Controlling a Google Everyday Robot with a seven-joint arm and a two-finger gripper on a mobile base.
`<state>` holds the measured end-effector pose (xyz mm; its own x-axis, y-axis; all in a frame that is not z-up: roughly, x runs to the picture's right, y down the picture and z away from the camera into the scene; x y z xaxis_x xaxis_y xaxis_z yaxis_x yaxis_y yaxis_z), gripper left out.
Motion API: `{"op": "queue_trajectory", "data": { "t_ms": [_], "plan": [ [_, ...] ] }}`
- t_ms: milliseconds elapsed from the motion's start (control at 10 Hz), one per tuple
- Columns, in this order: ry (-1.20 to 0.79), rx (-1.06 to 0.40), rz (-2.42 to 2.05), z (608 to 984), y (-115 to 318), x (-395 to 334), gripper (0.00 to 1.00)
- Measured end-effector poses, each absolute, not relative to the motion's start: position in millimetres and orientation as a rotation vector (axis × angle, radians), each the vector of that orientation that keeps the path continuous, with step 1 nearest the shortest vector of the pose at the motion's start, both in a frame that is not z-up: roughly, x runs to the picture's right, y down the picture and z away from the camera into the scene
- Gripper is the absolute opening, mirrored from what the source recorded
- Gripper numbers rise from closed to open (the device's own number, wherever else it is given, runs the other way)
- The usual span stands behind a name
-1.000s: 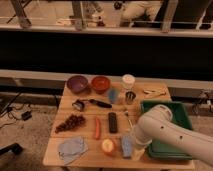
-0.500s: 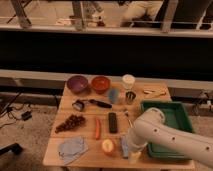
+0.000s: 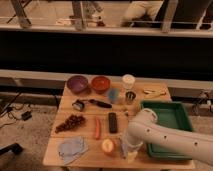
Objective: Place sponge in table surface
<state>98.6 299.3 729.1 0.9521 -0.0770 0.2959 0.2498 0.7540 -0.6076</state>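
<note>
Tool (image 3: 130,150) low — over wooden table (image 3: 92,159), beside round fruit (image 3: 107,146)

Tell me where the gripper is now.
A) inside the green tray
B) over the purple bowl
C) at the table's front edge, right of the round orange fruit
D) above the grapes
C: the gripper sits low at the front edge of the table, between the round orange fruit and the green tray.
</note>
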Motion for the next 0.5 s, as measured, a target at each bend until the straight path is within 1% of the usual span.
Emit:
{"op": "queue_trajectory", "data": {
  "t_ms": [500],
  "plan": [
    [-0.227, -0.692, -0.154, 744, 298, 101, 0.80]
  ]
}}
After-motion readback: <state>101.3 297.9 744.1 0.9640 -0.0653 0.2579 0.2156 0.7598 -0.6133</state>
